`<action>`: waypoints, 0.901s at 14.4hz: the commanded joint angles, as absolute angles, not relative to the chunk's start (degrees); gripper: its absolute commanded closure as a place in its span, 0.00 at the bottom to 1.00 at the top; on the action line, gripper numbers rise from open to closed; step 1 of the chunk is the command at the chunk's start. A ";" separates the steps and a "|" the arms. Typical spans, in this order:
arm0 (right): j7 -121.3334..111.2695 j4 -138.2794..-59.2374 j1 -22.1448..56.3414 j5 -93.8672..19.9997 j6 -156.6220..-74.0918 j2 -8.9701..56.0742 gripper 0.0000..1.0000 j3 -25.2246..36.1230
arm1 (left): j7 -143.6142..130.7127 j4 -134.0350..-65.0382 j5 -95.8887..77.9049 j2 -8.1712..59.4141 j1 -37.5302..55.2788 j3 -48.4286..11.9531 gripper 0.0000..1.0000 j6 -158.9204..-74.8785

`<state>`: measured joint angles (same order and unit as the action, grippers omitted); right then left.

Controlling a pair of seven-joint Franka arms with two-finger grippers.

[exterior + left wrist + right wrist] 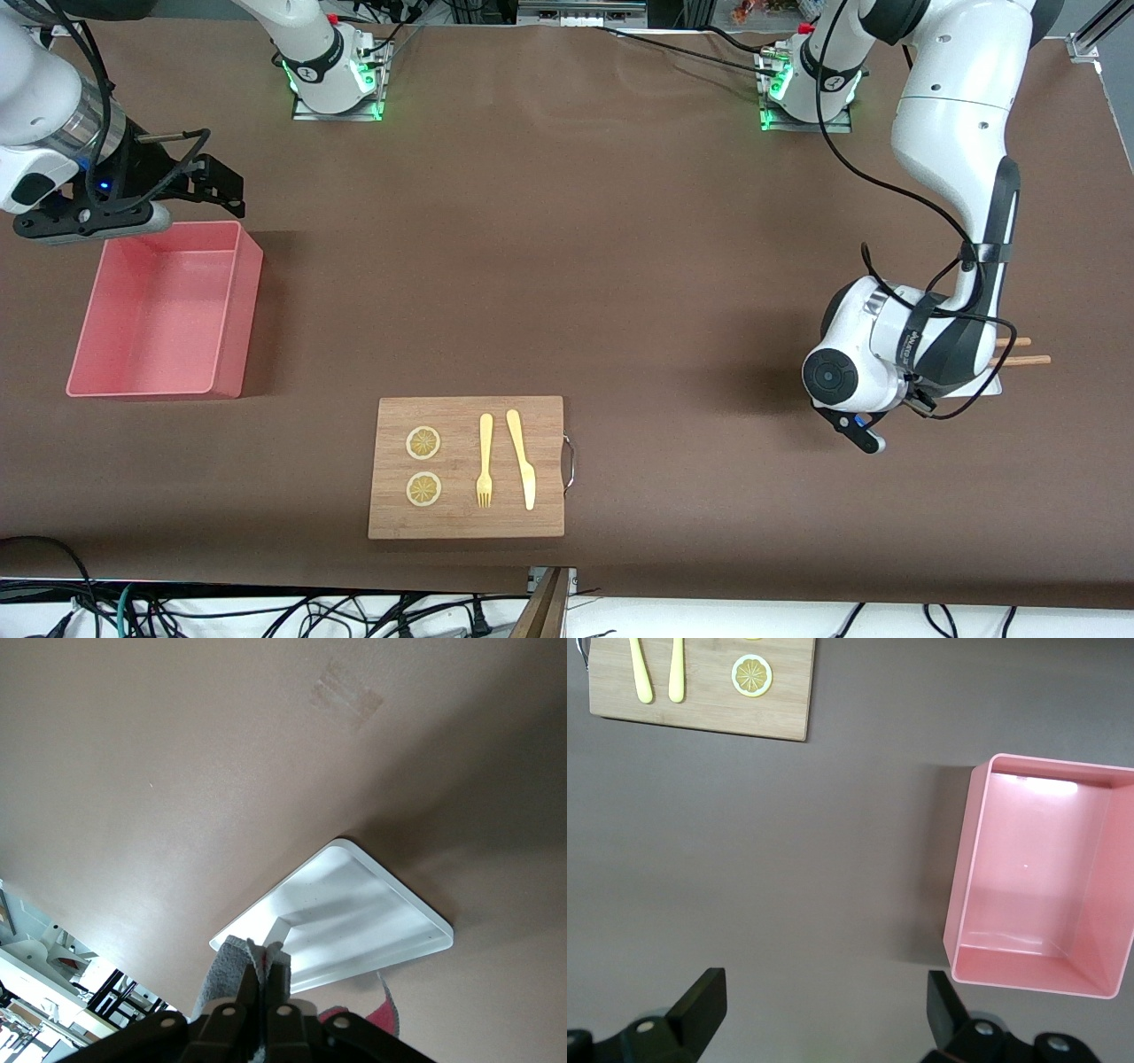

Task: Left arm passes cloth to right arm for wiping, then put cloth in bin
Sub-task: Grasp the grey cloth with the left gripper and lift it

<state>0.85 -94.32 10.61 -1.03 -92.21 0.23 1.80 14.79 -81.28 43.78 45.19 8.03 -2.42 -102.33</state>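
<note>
Left gripper (257, 992) fingers pinch the cloth (232, 967); right gripper (819, 1005) fingers spread wide, empty.

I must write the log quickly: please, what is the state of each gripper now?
Left gripper: closed on the cloth, beside the white tray.
Right gripper: open, holding nothing, by the bin.

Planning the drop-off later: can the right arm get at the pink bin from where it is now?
Probably yes. The right gripper hangs open high above the bin's edge farthest from the front camera, at the right arm's end of the table. The bin is empty, with nothing between them.
</note>
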 commanded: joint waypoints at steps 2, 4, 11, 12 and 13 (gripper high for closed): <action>-0.26 -93.43 10.37 -1.76 -91.93 0.18 0.00 1.85 | 15.73 -81.04 45.35 45.18 8.70 -2.37 1.00 -101.95; -0.18 -93.17 10.72 -1.67 -92.02 0.09 0.00 1.58 | 15.73 -80.60 45.35 45.09 9.66 -2.29 1.00 -101.78; -0.26 -92.72 10.81 -1.50 -91.58 0.18 0.00 1.49 | 17.31 -78.49 44.39 41.06 10.37 -2.90 1.00 -101.60; -0.26 -92.72 10.81 -1.49 -91.50 0.18 0.00 1.49 | 17.23 -78.49 44.21 39.83 11.33 -2.90 1.00 -101.60; 0.43 -92.72 10.72 -1.58 -91.49 0.18 0.00 1.49 | 17.05 -78.49 44.21 38.51 12.73 -2.90 1.00 -101.60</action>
<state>0.78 -93.48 10.80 -1.03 -92.24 0.23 1.35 16.02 -77.89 43.84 42.00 10.28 -3.11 -102.41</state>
